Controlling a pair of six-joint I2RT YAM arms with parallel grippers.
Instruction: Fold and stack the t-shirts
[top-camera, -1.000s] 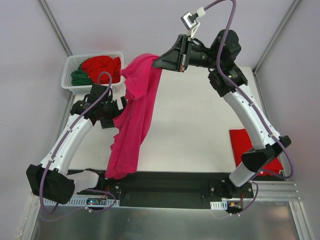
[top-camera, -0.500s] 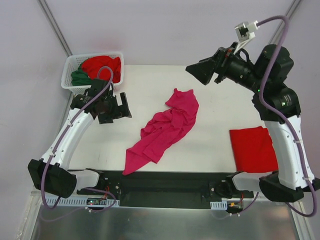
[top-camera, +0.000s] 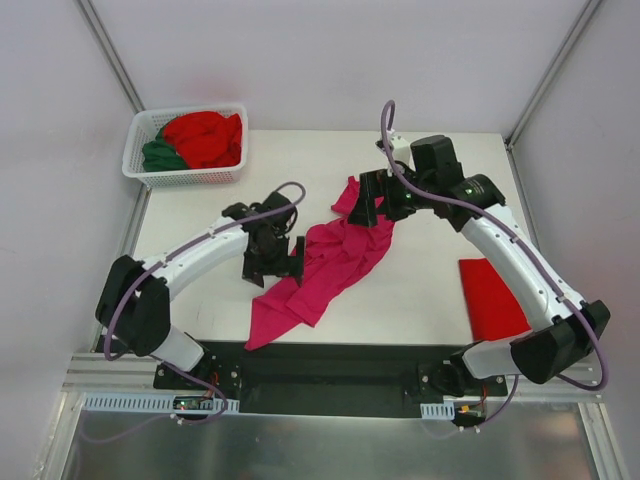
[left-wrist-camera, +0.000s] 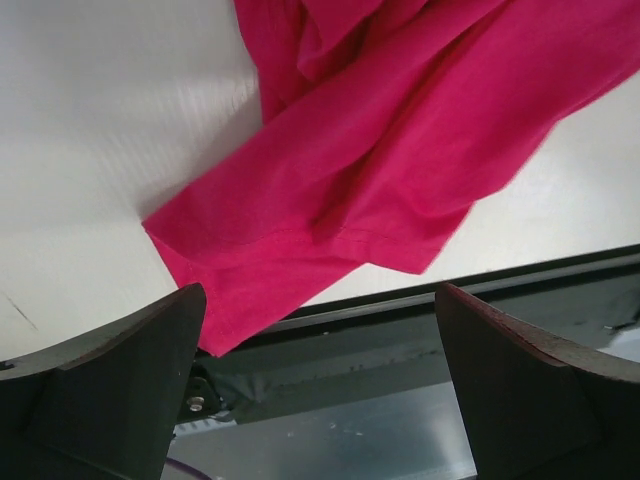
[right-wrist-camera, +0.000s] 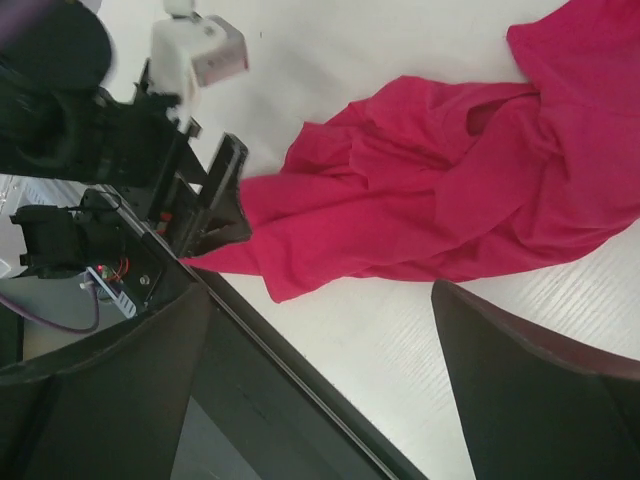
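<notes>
Magenta-pink t-shirt (top-camera: 328, 258): unfolded and rumpled, lying flat on the table (top-camera: 430, 265) in a diagonal band. Its upper end is near the middle of the table. Its lower corner reaches the near edge, left of centre. The left wrist view shows that corner's hem at the edge, beside the dark rail (left-wrist-camera: 420, 330).

Left gripper (top-camera: 277, 262): positioned at the shirt's left margin, about midway along the band. Its jaws stand wide apart. In the left wrist view both fingers (left-wrist-camera: 110, 400) are spread to the frame's sides, with cloth and bare table beyond them and nothing clamped. Whether a fingertip touches the cloth cannot be told.

Right gripper (top-camera: 369, 204): positioned at the shirt's upper end. Its jaws are likewise wide apart. In the right wrist view its fingers (right-wrist-camera: 530, 390) flank the crumpled cloth and hold nothing. Contact cannot be confirmed.

Folded red t-shirt (top-camera: 492, 298): flat against the table's right edge, well apart from the magenta one and partly hidden by the right arm.

White basket (top-camera: 190, 177): at the far left corner. It holds a bundled red t-shirt (top-camera: 207, 138) and, beside it on the left, a dark green t-shirt (top-camera: 160, 156).
</notes>
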